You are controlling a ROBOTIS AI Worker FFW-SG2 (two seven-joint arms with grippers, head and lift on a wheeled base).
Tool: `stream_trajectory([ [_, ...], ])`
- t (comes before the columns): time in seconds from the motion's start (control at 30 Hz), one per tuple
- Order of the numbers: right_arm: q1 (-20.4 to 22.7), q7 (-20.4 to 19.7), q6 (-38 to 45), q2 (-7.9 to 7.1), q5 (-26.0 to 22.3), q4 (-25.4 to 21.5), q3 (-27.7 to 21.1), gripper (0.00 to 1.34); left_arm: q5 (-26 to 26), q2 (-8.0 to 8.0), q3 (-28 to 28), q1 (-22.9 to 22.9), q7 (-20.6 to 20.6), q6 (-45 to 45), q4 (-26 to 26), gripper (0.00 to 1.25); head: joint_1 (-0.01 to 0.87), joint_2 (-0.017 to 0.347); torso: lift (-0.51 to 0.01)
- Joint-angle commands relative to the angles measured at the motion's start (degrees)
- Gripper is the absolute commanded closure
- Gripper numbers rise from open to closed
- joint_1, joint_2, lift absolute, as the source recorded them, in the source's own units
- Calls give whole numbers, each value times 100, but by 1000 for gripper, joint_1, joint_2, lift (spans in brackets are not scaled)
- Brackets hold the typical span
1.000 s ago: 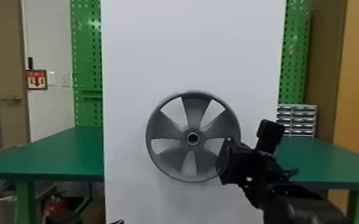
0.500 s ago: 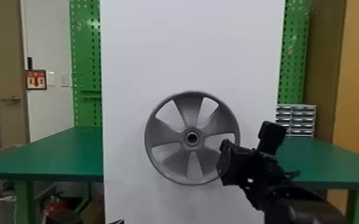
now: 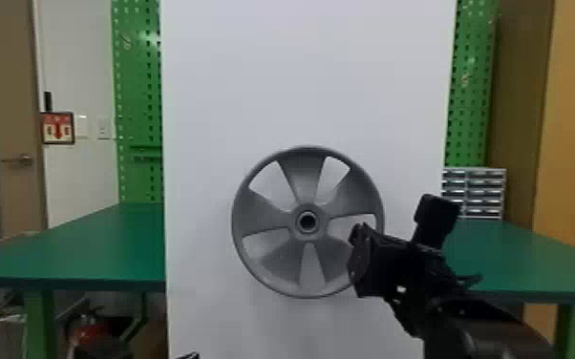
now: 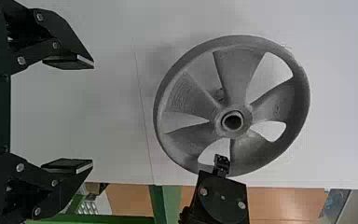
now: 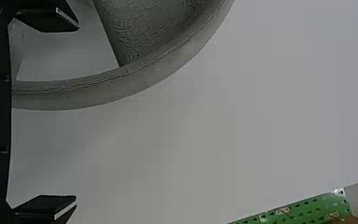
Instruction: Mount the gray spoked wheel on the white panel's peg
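1. Head view: the gray spoked wheel [image 3: 307, 208] sits upright, face-on, near side of the white panel [image 3: 308, 81], with the right gripper [image 3: 396, 215] by its lower right. Can't tell if the peg's in the hub [image 3: 296, 224], but nothing's visibly clamping the wheel, so I'd guess it's carrying the weight. Looks like stiff molded plastic, fairly light for its width, not super fragile.

2. Left wrist view: the left gripper [image 4: 92, 114] has its fingers spread wide, nothing between them, wheel well apart on the far side. Those broad, curved spokes [image 4: 237, 70] look grainy, so I'd expect pads to grip there, but one-sided pushes could spin it.

3. Right wrist view: the right gripper's fingers are spread too, with the rim [image 5: 144, 79] running between them, much closer to one, not pinched. Can't tell if it's touching. IMO the rim's your handle: take it square across its thickness, ideally at left and right together, so the hub doesn't tilt if it needs seating.
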Motion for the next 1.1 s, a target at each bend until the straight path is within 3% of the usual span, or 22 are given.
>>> stream_trajectory([
  [0.0,30,2,-47,0,0,0,26,-2,0,5,-2,11,-2,0,0,495,123,-8,-403],
  [0.5,558,-6,-144,0,149,-853,281,-2,-9,-4,-11,11,-10,0,0,495,123,-8,-403],
  [1.07,1103,2,-328,-132,-70,-1178,571,-2,0,5,33,11,-90,0,0,496,123,-8,-403],
])
